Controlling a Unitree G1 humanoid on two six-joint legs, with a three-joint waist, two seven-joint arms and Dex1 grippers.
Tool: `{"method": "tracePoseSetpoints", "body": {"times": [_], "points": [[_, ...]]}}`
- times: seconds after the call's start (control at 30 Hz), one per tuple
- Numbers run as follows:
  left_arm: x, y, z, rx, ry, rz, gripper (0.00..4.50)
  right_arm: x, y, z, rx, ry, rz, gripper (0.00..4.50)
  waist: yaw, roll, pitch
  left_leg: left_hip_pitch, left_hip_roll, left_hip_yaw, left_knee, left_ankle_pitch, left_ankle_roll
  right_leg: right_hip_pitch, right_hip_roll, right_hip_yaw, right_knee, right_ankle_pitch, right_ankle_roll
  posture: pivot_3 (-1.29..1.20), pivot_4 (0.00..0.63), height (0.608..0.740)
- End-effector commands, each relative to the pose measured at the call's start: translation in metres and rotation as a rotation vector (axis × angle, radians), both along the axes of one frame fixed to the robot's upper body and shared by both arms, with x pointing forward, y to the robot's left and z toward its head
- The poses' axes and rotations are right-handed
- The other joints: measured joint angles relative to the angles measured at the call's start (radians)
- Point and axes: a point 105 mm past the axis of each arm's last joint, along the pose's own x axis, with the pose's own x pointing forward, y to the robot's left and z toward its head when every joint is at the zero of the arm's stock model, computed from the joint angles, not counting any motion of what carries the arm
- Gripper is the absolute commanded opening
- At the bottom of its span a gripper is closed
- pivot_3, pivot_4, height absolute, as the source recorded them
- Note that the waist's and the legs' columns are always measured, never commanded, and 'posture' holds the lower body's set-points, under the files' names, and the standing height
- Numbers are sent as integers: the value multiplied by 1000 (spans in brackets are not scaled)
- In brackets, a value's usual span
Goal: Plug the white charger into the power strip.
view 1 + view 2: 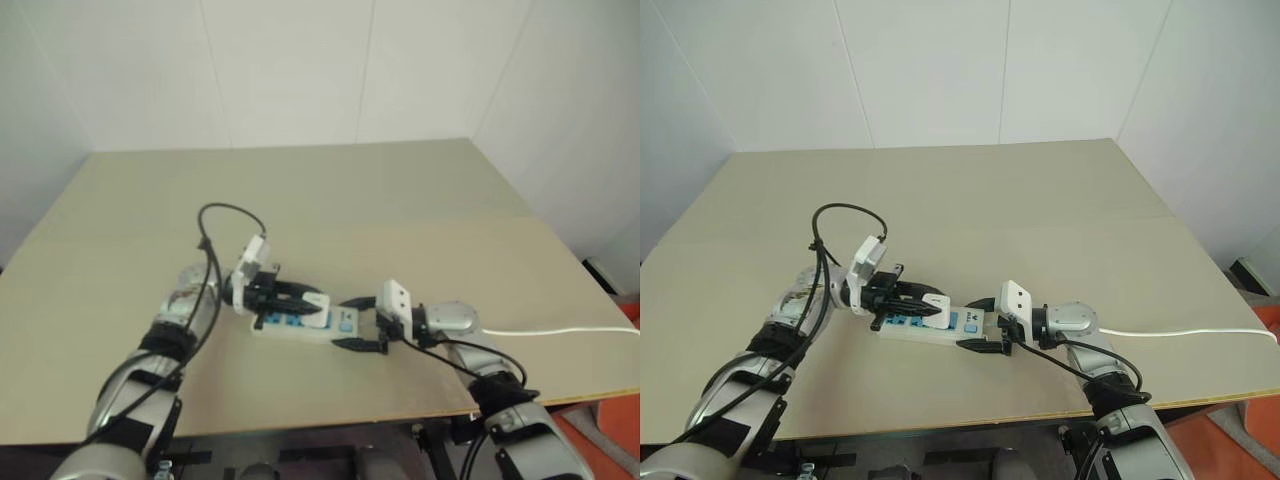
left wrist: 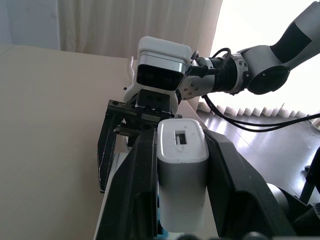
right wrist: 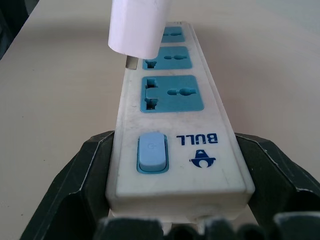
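The power strip (image 1: 292, 322) lies on the tan table near its front edge, blue sockets facing up. My right gripper (image 1: 360, 322) grips its switch end (image 3: 175, 135), one black finger (image 3: 75, 185) pressed on each long side. My left gripper (image 1: 298, 297) is shut on the white charger (image 2: 182, 170), which sits between its two fingers (image 2: 135, 190). The charger (image 3: 137, 25) hangs low over the second socket from the switch, shifted toward one long edge of the strip. One of its metal prongs shows below it.
The strip's thin white cable (image 1: 560, 332) runs right across the table (image 1: 350, 200) and off its right edge. A black cable loop (image 1: 225, 215) arches above my left wrist. White walls close the table's far and right sides.
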Motion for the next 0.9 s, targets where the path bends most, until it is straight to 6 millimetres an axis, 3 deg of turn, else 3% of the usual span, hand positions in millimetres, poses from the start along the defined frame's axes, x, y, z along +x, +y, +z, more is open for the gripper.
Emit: {"method": "tracePoseSetpoints", "body": {"times": [0.03,0.9], "points": [[0,0,2,-15,-26,-4,999,-13,8,-21,-57,56,50,3421,0,0,0,0,0,0,0,0,0,0,0,0,0,0,0,0,150,740],[7,-4,-12,-47,-14,37,999,-16,8,-23,-64,63,53,3421,2,0,0,0,0,0,0,0,0,1,0,0,-1,0,0,0,150,740]]}}
